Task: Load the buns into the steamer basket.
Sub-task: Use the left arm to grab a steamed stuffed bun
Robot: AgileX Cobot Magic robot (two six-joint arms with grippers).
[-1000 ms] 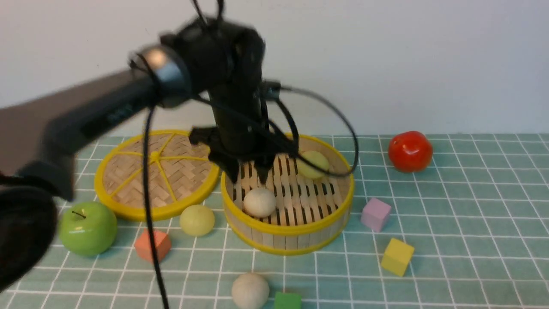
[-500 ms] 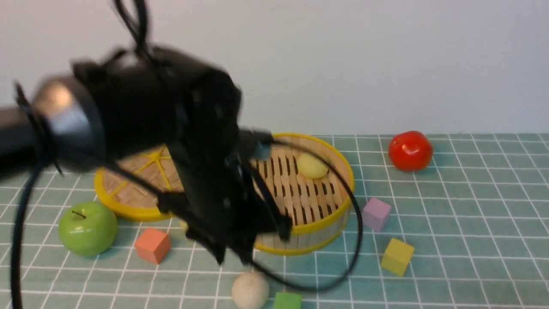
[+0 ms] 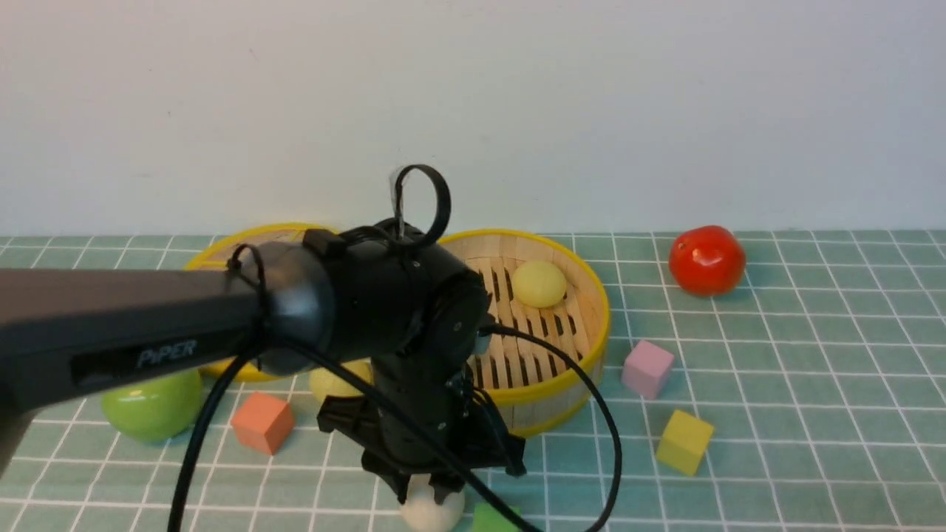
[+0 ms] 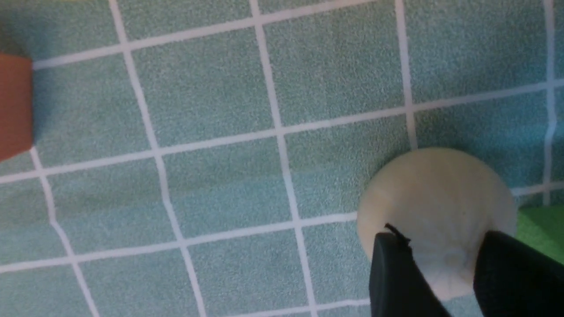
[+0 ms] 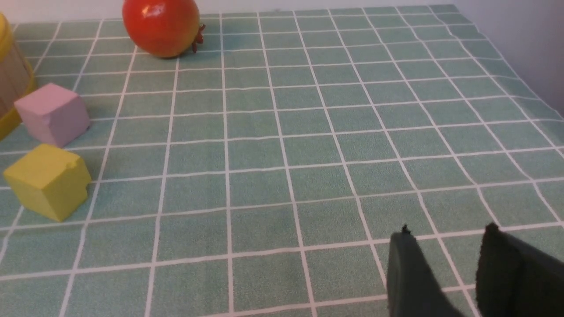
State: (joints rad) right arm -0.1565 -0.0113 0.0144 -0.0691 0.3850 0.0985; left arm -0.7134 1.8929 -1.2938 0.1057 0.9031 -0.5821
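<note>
The left claw (image 4: pixel 440 237) hangs low over the green cloth, pointing down. Its 2 fingers (image 4: pixel 396 273) are partly open, and a cream bun (image 4: pixel 434 198) sits right at their tips, showing in the gap between. I cannot tell if the fingers are pinching the bun or only near its sides.

The steamer basket (image 3: pixel 550 386) is just past the claw, farther from the robot and a little to the right. 1 yellow-green bun (image 3: pixel 539 284) lies inside it. Another yellow-green bun (image 3: pixel 332 384) is on the cloth, past the claw and a bit to the left. A green block (image 3: pixel 491 517) sits just beside the cream bun, on the claw's right.

To do this step well, I think the claw should go low enough to hold the bun around its fat middle (a round ball can pop out if you pinch near the top). Squeeze softly, keep the right finger off the green block, then lift high enough to clear the basket wall.

The right claw (image 5: pixel 447 229) is open, holding nothing, well away.
</note>
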